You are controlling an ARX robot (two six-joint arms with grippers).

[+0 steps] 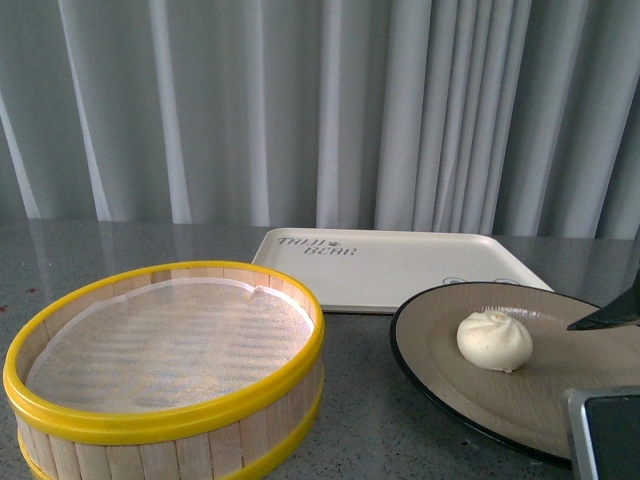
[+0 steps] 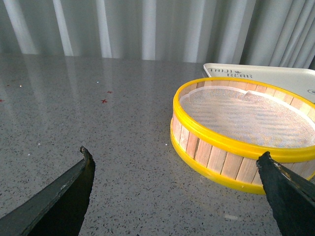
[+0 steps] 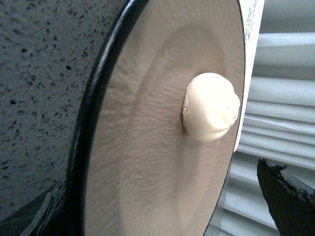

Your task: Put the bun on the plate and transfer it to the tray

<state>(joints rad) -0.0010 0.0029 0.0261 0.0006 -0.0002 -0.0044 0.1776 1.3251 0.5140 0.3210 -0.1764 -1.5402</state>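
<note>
White pleated steamed bun [image 1: 494, 341] rests on round tan black-rimmed plate [image 1: 440, 352]; right gripper [image 3: 157, 194] straddles its four o'clock rim, jaws apart, probably to lift it; left gripper [image 2: 174, 152] spread, empty.

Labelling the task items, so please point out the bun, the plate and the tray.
bun [image 1: 494, 340], front view, its rounded front.
plate [image 1: 440, 335], front view, bare surface left of the bun.
tray [image 1: 400, 268], front view, bare flat middle.

Plate [image 1: 440, 340] cut by right edge (tray [image 1: 400, 265] near edge partly behind).
</note>
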